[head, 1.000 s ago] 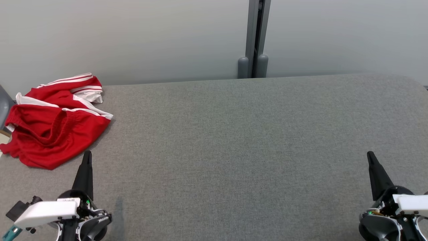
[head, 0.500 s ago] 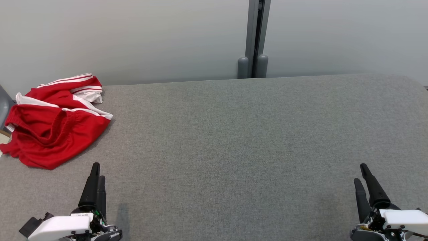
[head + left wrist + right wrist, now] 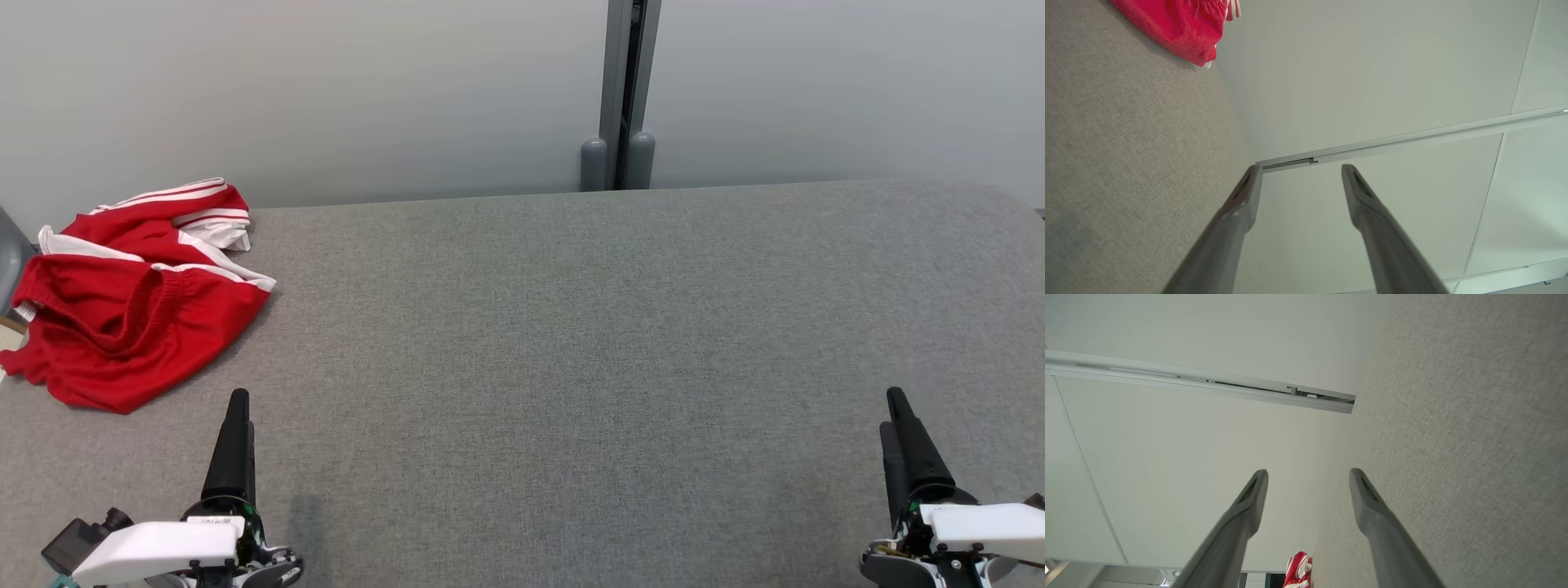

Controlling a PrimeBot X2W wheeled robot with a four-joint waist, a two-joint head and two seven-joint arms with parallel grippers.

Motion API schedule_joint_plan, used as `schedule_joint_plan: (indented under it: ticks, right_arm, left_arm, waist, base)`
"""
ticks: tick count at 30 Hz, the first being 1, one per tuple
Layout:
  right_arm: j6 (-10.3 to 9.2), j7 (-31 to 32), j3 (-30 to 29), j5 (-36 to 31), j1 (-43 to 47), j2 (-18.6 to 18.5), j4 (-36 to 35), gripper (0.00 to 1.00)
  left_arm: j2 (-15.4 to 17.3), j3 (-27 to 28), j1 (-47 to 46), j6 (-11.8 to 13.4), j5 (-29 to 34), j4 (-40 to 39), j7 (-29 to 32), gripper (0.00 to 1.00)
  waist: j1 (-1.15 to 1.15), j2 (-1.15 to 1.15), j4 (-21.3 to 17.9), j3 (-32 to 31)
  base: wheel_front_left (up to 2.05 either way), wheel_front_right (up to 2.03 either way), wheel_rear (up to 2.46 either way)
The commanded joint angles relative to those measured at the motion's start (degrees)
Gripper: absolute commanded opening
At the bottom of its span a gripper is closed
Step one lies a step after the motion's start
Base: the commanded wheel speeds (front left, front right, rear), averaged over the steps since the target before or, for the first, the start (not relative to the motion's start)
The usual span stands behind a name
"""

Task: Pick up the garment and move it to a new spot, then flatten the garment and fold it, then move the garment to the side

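The garment [image 3: 131, 302], red shorts with white side stripes, lies crumpled at the far left of the grey fabric table [image 3: 571, 343]. A corner of the garment [image 3: 1180, 24] shows in the left wrist view, and a small part of the garment [image 3: 1299, 575] in the right wrist view. My left gripper [image 3: 237, 408] hovers near the front left, just below and right of the shorts, apart from them. My right gripper [image 3: 896, 408] is at the front right. Both wrist views show the fingers spread apart with nothing between them: left gripper [image 3: 1300, 169], right gripper [image 3: 1308, 475].
A pale wall with a vertical grey post [image 3: 624, 94] stands right behind the table's far edge. The table's rounded right corner [image 3: 1012, 204] curves away at the back right. A grey object [image 3: 10, 253] sits beyond the left edge.
Both grippers have gone from shut to open. Both arms have moved only a little. The garment has not moved.
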Motion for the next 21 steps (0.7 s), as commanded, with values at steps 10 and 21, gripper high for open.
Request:
schedule_joint_plan:
  ticks: [10, 21]
  right_arm:
    - [0.04, -2.5, -0.37, -10.24, 0.08, -0.72, -4.63, 1.0]
    - [0.06, -4.7, 1.39, -24.04, 0.54, -0.83, -8.45, 1.0]
  left_arm:
    - [0.66, -1.68, -0.67, 1.89, 11.01, -5.15, -2.29, 1.0]
    - [0.73, -4.64, -0.23, 4.24, 24.82, -7.89, -4.51, 1.0]
  waist:
    - [0.0, 0.0, 0.04, 0.17]
    - [0.0, 0.0, 0.15, 0.42]
  base:
    - [0.0, 0.0, 0.0]
    - [0.0, 0.0, 0.0]
